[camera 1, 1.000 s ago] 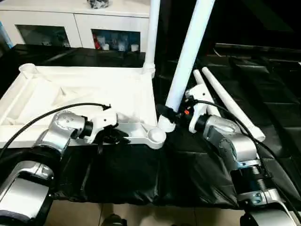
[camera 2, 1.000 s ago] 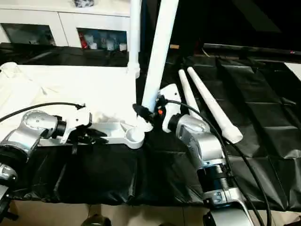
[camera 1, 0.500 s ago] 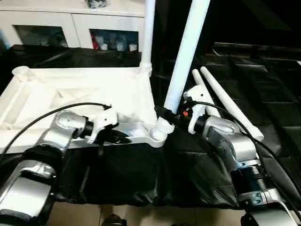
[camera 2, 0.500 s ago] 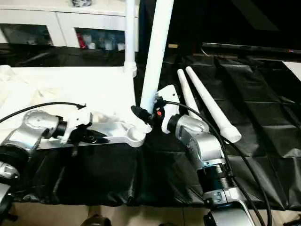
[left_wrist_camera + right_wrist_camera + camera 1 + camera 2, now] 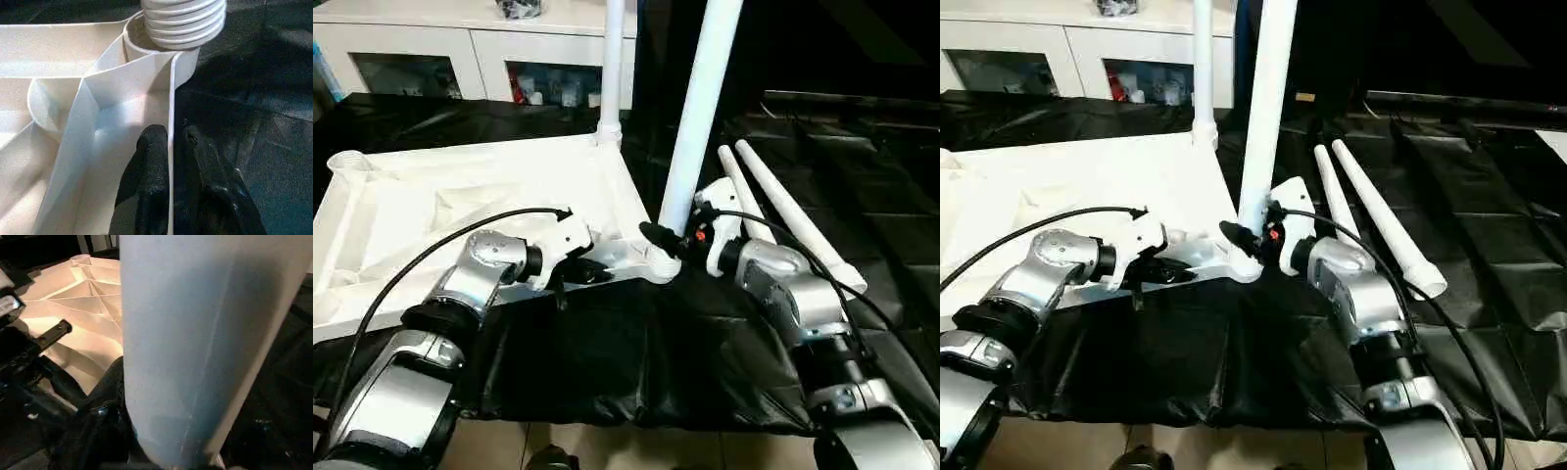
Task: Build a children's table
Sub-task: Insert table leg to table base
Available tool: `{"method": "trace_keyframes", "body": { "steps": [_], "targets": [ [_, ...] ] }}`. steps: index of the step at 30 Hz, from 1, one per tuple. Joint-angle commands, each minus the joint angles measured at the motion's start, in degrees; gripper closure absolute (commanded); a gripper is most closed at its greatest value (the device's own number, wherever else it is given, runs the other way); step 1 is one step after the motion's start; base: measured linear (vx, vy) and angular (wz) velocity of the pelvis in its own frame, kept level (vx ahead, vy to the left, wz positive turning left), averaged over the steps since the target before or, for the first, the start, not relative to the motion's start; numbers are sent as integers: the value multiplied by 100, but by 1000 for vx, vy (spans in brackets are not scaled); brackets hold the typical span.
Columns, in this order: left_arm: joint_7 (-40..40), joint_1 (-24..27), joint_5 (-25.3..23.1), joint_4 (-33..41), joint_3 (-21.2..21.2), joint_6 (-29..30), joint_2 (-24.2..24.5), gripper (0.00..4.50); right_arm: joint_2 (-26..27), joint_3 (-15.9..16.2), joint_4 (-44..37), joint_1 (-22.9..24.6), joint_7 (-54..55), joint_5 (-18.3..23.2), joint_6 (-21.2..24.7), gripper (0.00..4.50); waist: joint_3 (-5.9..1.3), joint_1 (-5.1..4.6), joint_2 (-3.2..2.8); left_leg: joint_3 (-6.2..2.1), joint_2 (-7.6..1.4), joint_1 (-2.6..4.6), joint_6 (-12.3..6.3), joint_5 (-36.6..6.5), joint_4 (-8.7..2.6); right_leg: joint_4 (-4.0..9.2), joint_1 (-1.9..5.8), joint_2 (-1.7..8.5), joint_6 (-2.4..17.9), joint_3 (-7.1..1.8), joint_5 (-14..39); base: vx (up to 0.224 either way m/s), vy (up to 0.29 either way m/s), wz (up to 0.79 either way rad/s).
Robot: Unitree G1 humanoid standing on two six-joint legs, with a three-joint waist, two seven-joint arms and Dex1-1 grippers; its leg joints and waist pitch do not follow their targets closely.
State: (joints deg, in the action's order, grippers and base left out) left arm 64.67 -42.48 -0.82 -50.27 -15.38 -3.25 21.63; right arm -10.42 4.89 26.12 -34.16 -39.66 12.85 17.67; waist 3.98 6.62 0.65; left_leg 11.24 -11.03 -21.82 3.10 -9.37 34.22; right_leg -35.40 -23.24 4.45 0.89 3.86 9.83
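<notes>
The white tabletop (image 5: 431, 196) lies upside down on the black cloth, ribs facing up. One leg (image 5: 611, 59) stands upright in its far right corner socket. My left gripper (image 5: 592, 272) is shut on the tabletop's near rim, and the left wrist view has one black finger (image 5: 151, 161) on each side of that thin wall. My right gripper (image 5: 658, 238) is shut on a second leg (image 5: 700, 108), holding it upright. That leg's threaded end (image 5: 183, 22) sits at the mouth of the near right corner socket (image 5: 661, 266).
Two loose legs (image 5: 793, 220) lie side by side on the black cloth (image 5: 607, 362) to the right of my right arm. A white cabinet with glass doors (image 5: 460, 59) stands behind the work surface. The cloth hangs over the front edge.
The tabletop has swung, its near right corner sliding right under the held leg's end. My left gripper went right with the rim. The right gripper kept the leg upright.
</notes>
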Motion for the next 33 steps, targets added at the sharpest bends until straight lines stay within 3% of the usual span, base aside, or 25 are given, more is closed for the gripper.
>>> {"method": "trace_keyframes", "body": {
  "steps": [1,4,5,8,10,11,16,22,33],
  "targets": [
    [-43,-15,-18,109,84,12,57,356,-25,-100,154,-174,14,-47,-157,262,-480,5,-63,-142,-241,153,218,-1476,-422,392,265,456,1202,-275,1235,0,0,0],
    [14,-24,-10,60,98,19,93,344,-23,-100,232,-225,-2,-55,-187,262,-487,-3,-63,-137,-233,147,176,-1392,-413,374,276,446,1246,-273,1064,0,0,0],
    [2,-30,-48,-5,102,11,129,378,-21,-96,326,-283,-11,-63,-222,262,-489,1,-51,-133,-234,146,160,-1343,-408,364,278,446,1262,-272,1011,0,0,0],
    [-47,-27,-54,-45,124,21,149,383,-21,-79,425,-328,-43,-76,-266,262,-486,-3,-47,-128,-238,144,141,-1322,-412,364,277,446,1283,-269,962,0,0,0],
    [-43,-23,-20,-47,154,70,148,415,-15,-72,498,-353,-68,-79,-298,262,-487,-2,-56,-127,-243,148,139,-1342,-413,360,275,445,1286,-269,974,0,0,0],
    [-19,-18,4,-42,170,106,149,423,-9,-59,551,-366,-86,-89,-324,262,-485,-5,-26,-124,-240,149,132,-1354,-412,364,277,448,1285,-269,1024,0,0,0],
    [120,16,39,-8,173,166,168,448,32,-44,734,-407,-134,-83,-391,262,-475,2,-26,-128,-244,151,141,-1399,-415,385,268,463,1242,-273,1253,0,0,0],
    [226,100,-40,86,89,161,206,450,102,-104,1055,-478,-130,-51,-485,262,-488,-11,-41,-125,-249,139,106,-1271,-415,349,272,446,1313,-268,946,0,0,0],
    [335,155,29,236,126,215,167,450,132,-236,1562,-452,-238,60,-499,262,-488,-4,-62,-117,-251,148,114,-1363,-413,353,275,451,1365,-269,953,0,0,0]
  ]
}}
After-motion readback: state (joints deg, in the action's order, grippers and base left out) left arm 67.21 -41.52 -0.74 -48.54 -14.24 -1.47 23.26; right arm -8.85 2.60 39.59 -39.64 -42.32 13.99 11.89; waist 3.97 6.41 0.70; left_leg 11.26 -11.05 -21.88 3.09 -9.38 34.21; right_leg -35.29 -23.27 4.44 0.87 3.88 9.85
